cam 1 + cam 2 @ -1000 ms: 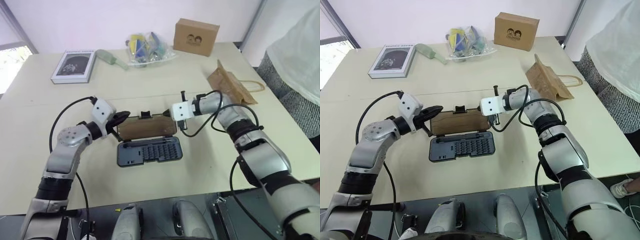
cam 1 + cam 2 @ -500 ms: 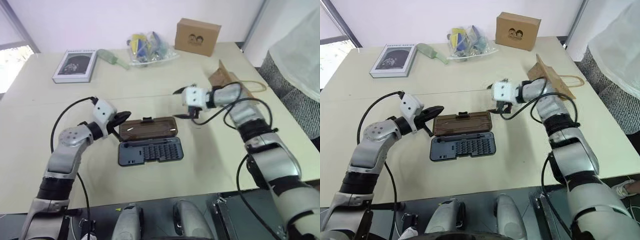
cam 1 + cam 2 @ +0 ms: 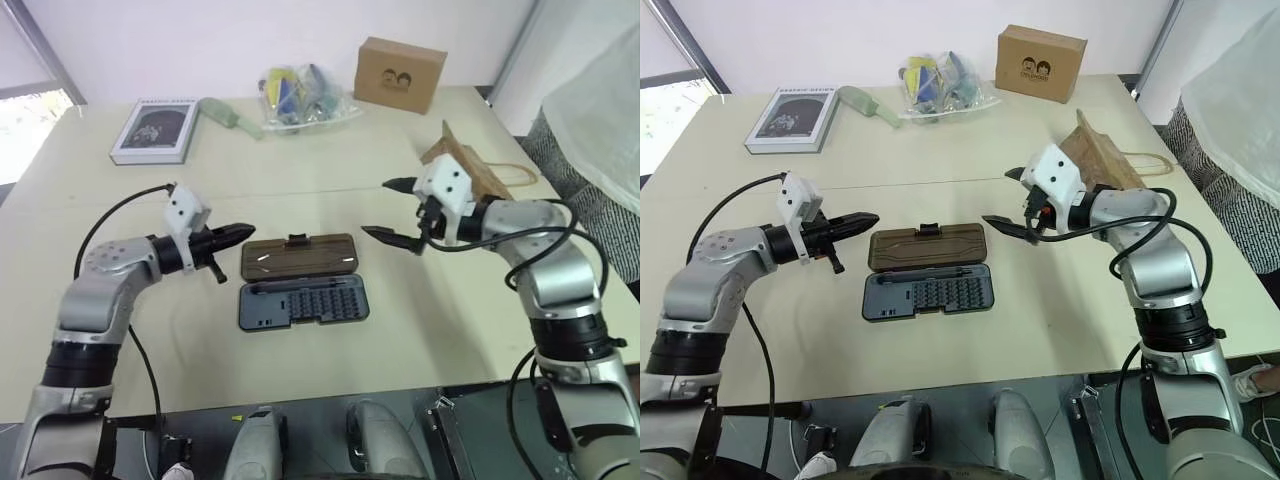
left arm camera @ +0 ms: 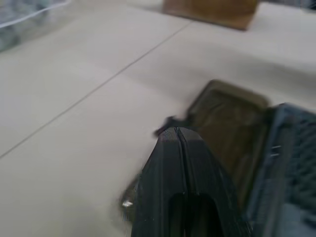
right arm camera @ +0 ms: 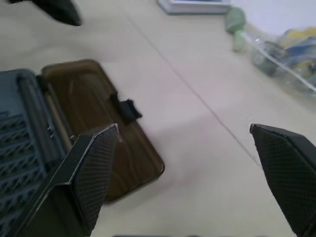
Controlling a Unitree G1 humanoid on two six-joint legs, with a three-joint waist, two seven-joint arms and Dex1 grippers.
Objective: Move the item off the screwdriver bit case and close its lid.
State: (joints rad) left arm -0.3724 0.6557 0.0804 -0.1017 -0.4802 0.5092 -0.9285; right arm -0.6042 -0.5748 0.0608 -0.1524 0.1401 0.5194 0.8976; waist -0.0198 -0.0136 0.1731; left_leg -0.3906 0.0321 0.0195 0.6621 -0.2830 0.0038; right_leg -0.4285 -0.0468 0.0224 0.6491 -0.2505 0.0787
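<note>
Looks like a lab/office room: plain beige table (image 3: 940, 350), white walls, window at the left w/ daylight.

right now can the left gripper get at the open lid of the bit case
Probably yes. The left gripper, fingers shut, points at the near end of the brown lid, which lies flat on the table with nothing on it. The paper bag sits well off to the right, and the right gripper hangs clear.

Head stereo pair high over the table (image 3: 420, 320); wrist cameras low, near the case (image 3: 927, 268).
</note>
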